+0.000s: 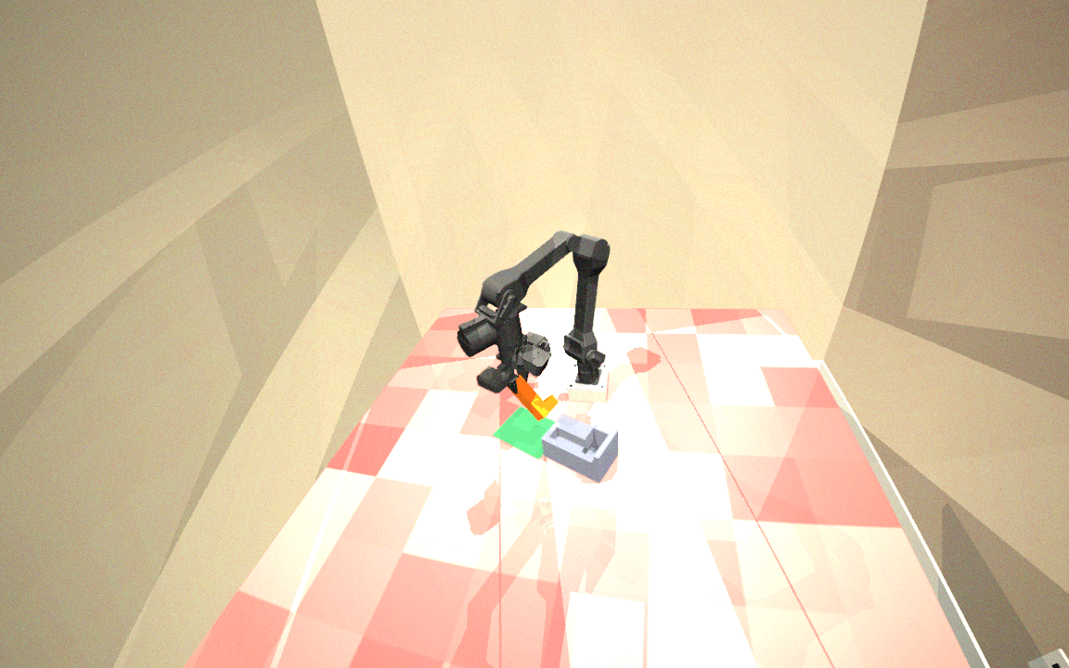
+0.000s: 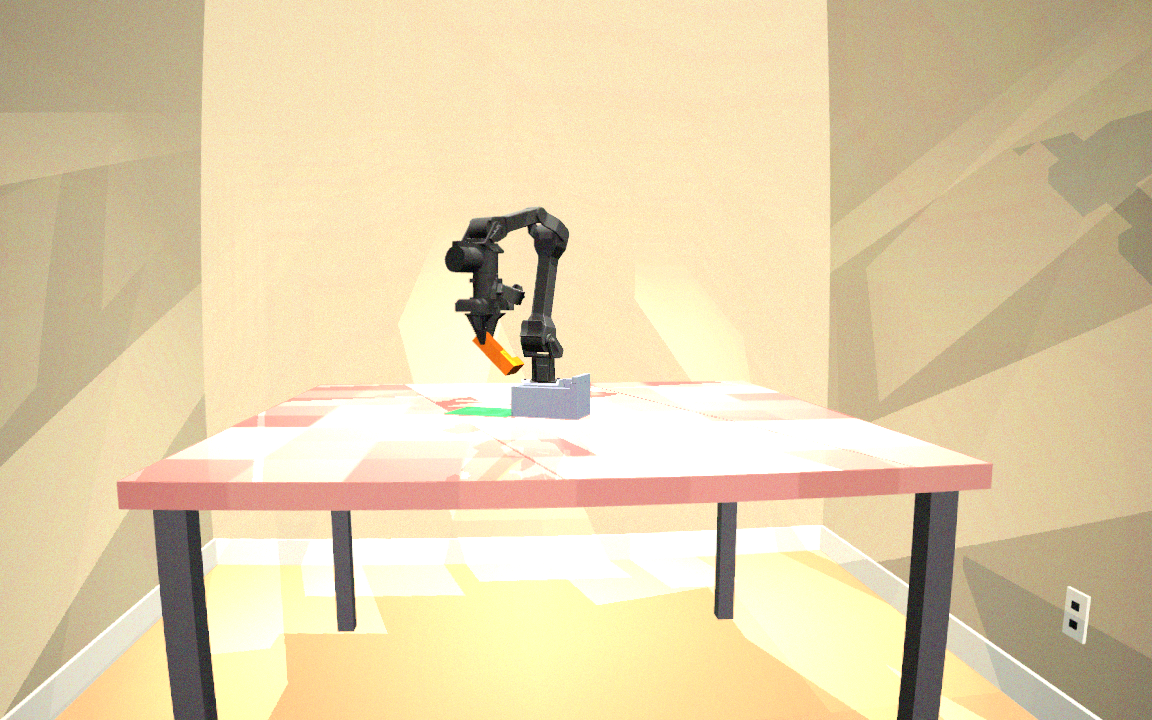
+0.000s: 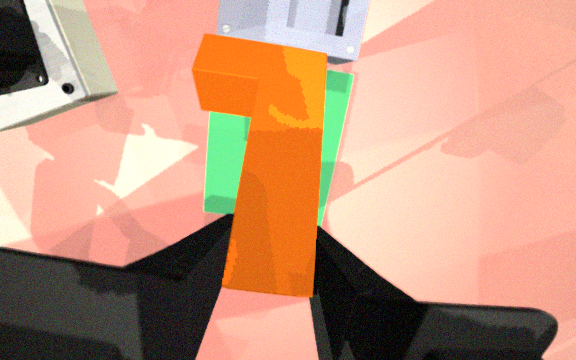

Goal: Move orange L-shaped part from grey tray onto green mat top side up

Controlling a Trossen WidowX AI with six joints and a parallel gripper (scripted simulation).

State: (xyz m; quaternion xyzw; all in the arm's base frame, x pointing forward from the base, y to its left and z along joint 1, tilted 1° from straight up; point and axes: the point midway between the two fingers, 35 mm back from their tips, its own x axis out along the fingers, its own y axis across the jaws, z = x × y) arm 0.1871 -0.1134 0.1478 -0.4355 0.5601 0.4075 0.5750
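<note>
My gripper [image 1: 518, 383] [image 2: 482, 338] [image 3: 272, 229] is shut on the straight end of the orange L-shaped part [image 1: 531, 400] [image 2: 498, 354] [image 3: 283, 165]. The part hangs in the air, tilted, with its L-shaped end lower and toward the tray's side. The green mat [image 1: 519, 429] [image 2: 479, 411] [image 3: 223, 160] lies on the table below the part, which hides some of it in the wrist view. The grey tray [image 1: 569, 460] [image 2: 540, 401] [image 3: 293, 39] stands right beside the mat, and its pocket is empty in the top view.
The arm's white base [image 1: 587, 391] [image 3: 13, 111] stands on the table behind the tray. The tray has a raised wall at its right end in the exterior view. The patterned table [image 1: 439, 610] [image 2: 553, 495] carries everything.
</note>
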